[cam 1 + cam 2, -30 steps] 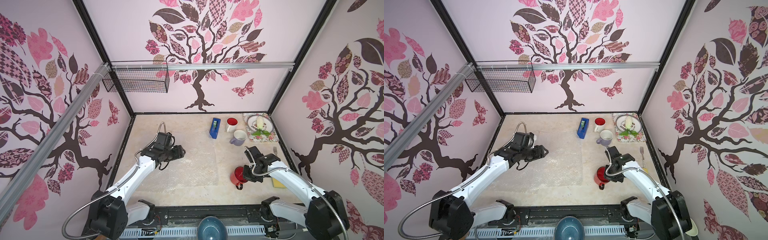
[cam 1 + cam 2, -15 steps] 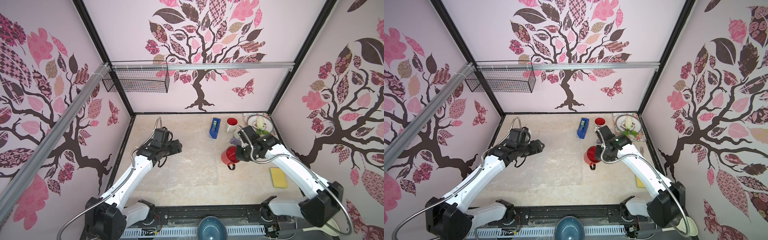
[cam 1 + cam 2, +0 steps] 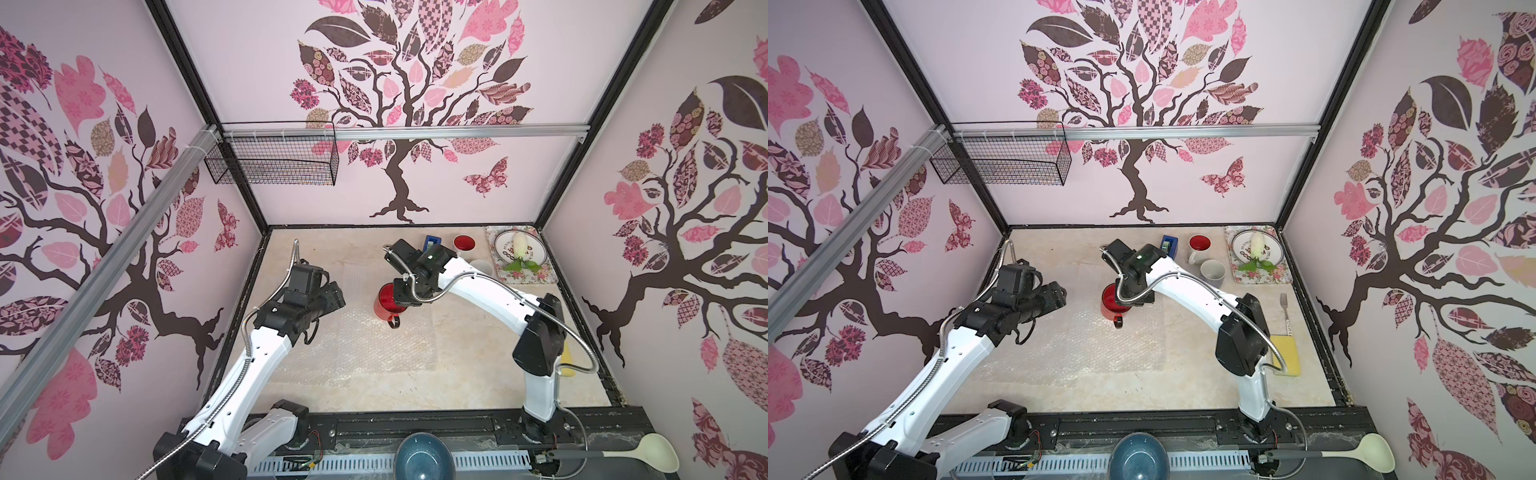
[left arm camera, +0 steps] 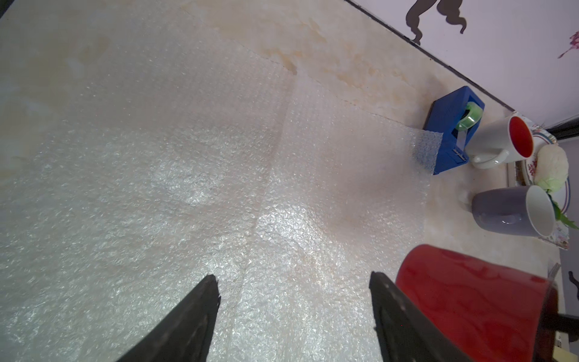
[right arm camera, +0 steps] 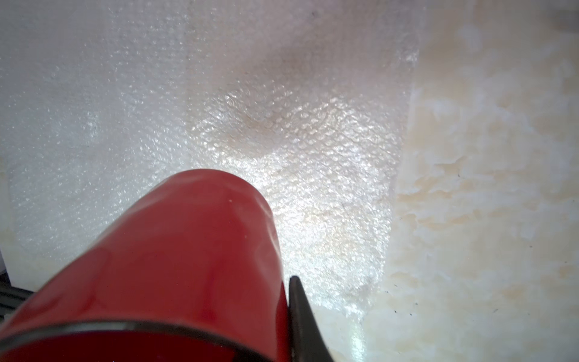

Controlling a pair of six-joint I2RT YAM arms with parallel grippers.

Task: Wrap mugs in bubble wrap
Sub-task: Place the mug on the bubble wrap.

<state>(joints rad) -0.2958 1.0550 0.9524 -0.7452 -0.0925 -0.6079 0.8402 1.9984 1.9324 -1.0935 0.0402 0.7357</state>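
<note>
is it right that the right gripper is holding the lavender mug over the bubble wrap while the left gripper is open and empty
Not the lavender mug, which stands free. The right gripper holds the red mug, as the right wrist view shows, over the bubble wrap; the left gripper is open and empty.

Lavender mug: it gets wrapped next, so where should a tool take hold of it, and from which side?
The lavender mug stands upright, mouth open, so pinch its wall at the rim from above, one finger inside, one outside. Take the side facing the bubble wrap: the white mug and floral tray crowd the other sides.
</note>
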